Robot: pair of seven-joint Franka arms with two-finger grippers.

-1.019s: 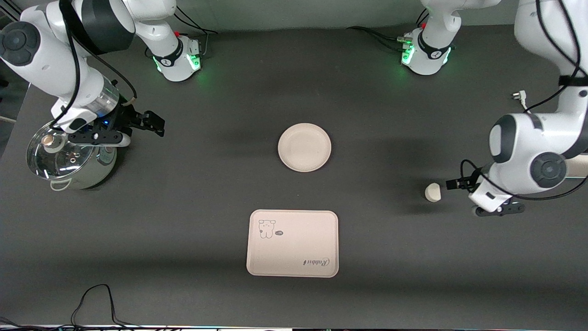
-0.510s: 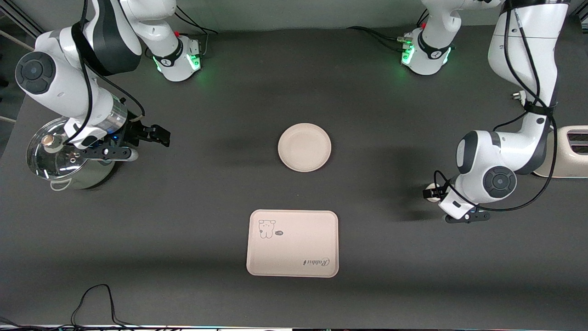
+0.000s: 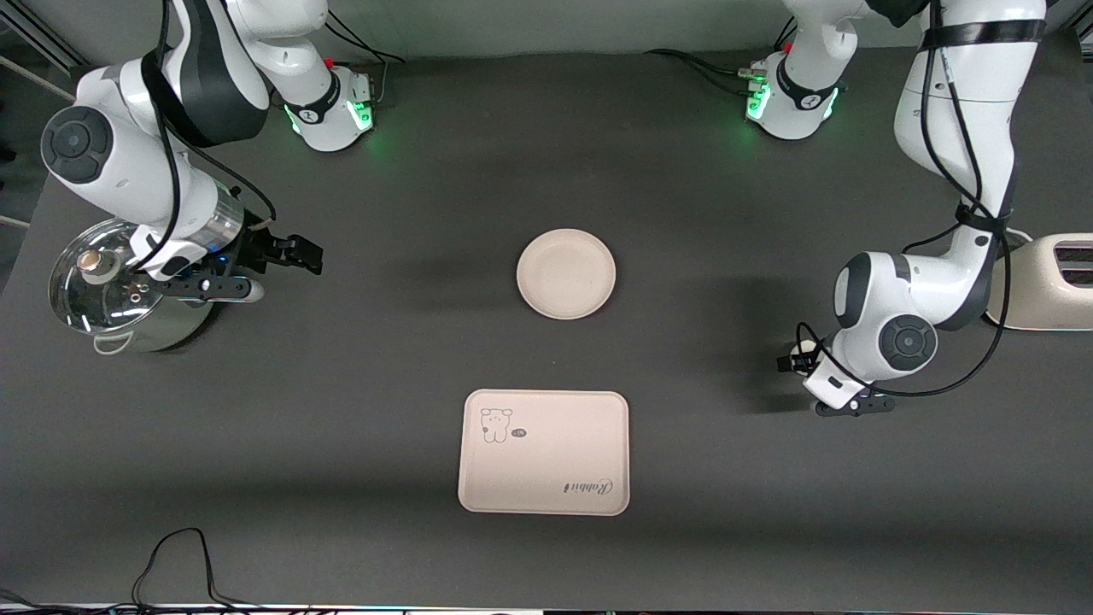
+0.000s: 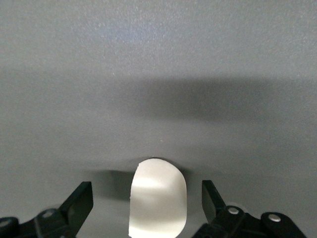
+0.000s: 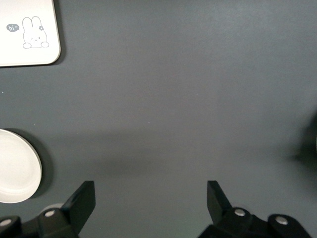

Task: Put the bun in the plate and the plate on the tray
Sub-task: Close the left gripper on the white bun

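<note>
The white bun (image 4: 157, 198) lies on the dark table toward the left arm's end, mostly hidden under the left hand in the front view (image 3: 801, 348). My left gripper (image 4: 147, 202) is open, low over the bun, with a finger on each side and a gap to both. The round cream plate (image 3: 566, 273) sits at the table's middle, empty; its edge also shows in the right wrist view (image 5: 17, 166). The rectangular Rabbit tray (image 3: 545, 453) lies nearer the front camera than the plate. My right gripper (image 3: 299, 254) is open and empty over bare table beside the pot.
A steel pot with a glass lid (image 3: 119, 295) stands at the right arm's end. A cream toaster (image 3: 1046, 282) stands at the left arm's end. A black cable (image 3: 175, 555) loops at the table's front edge.
My left arm has swung in over the bun, so the open fingers now straddle it. My right gripper has drifted a little away from the pot toward the table's middle.
</note>
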